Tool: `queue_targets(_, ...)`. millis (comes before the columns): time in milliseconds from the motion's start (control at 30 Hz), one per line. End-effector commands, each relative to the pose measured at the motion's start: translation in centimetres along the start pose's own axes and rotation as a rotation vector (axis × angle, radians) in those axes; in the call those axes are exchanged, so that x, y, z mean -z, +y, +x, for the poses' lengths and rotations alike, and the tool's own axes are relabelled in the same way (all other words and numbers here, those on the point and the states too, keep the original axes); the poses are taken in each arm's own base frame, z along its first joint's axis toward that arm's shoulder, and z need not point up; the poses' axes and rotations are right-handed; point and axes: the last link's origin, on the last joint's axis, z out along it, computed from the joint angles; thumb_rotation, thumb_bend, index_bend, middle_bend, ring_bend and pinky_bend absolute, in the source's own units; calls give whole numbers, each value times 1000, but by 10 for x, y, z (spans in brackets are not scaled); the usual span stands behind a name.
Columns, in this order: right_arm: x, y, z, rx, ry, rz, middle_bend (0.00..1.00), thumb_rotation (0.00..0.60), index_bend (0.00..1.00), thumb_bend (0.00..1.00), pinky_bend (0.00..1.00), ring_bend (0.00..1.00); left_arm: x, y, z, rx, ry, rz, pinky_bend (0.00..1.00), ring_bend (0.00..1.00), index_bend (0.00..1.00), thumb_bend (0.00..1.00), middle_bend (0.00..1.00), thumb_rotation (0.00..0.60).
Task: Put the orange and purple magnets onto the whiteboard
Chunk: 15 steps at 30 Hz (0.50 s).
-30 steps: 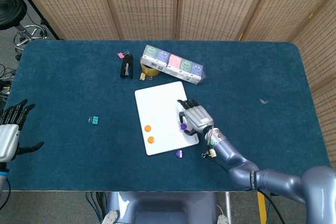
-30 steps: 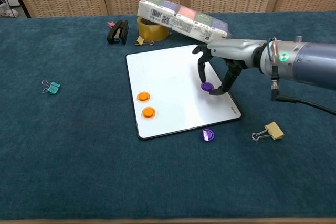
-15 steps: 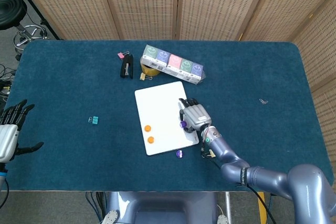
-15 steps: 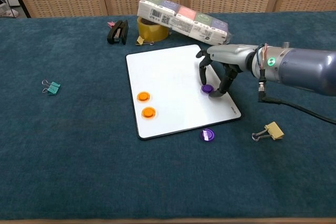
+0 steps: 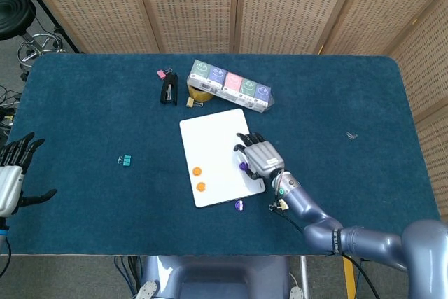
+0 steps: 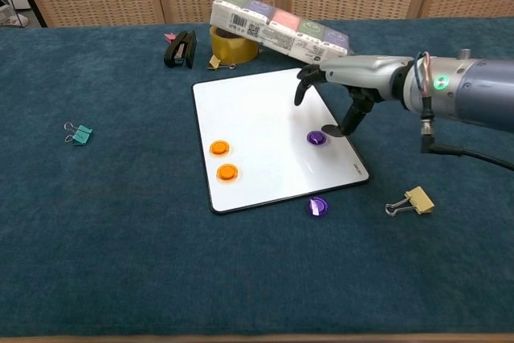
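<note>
The whiteboard (image 5: 210, 145) (image 6: 265, 110) lies flat mid-table. Two orange magnets (image 6: 219, 148) (image 6: 227, 172) sit on its near-left part, the same pair showing in the head view (image 5: 197, 171) (image 5: 201, 186). One purple magnet (image 6: 316, 137) (image 5: 244, 167) rests on the board's right side. My right hand (image 6: 353, 82) (image 5: 261, 157) hovers just above it with fingers spread, holding nothing. A second purple magnet (image 6: 317, 206) (image 5: 239, 205) lies on the cloth just off the board's near edge. My left hand (image 5: 14, 173) is open at the far left table edge.
A gold binder clip (image 6: 411, 200) lies right of the board. A multicoloured box (image 6: 281, 34) leans on a tape roll (image 6: 233, 44) behind the board, beside a black stapler (image 6: 179, 48). A teal clip (image 6: 78, 132) lies at the left and a small clip (image 5: 351, 135) at the right.
My right hand let go of the purple magnet, lifted off it and spread its fingers; the magnet stays on the board. The left hand has not moved.
</note>
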Motion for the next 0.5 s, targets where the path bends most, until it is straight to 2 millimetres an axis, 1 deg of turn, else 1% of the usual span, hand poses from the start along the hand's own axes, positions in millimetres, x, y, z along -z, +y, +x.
queue_targets(33, 26, 3, 4, 10, 17, 31, 0, 600, 279, 442, 0, 0, 0, 0, 0, 2, -3, 0, 0, 0, 121, 65, 0, 600)
queue_targets(67, 32, 3, 3, 9, 15, 41, 0, 600, 291, 440, 0, 0, 0, 0, 0, 2, -5, 1, 0, 0, 121, 65, 0, 600)
queue_targets(100, 47, 2, -2, 28, 0, 66, 0, 600, 299, 439, 0, 0, 0, -1, 0, 3, -3, 3, 0, 0, 121, 65, 0, 600)
queue_targets(133, 56, 2, -3, 38, 2, 80, 0, 600, 310, 434, 0, 0, 0, -1, 0, 5, -3, 4, 0, 0, 121, 65, 0, 600)
queue_targets(200, 66, 3, -6, 50, 1, 99, 0, 600, 335, 414, 0, 0, 0, -1, 1, 7, -1, 5, 0, 0, 122, 65, 0, 600)
queue_targets(367, 82, 4, -15, 75, -14, 132, 0, 600, 385, 366, 0, 0, 0, -1, 3, 13, 4, 6, 0, 0, 122, 65, 0, 600)
queue_targets(500, 88, 5, -23, 77, -27, 139, 0, 600, 399, 359, 0, 0, 0, -2, 4, 15, 7, 6, 0, 0, 122, 65, 0, 600)
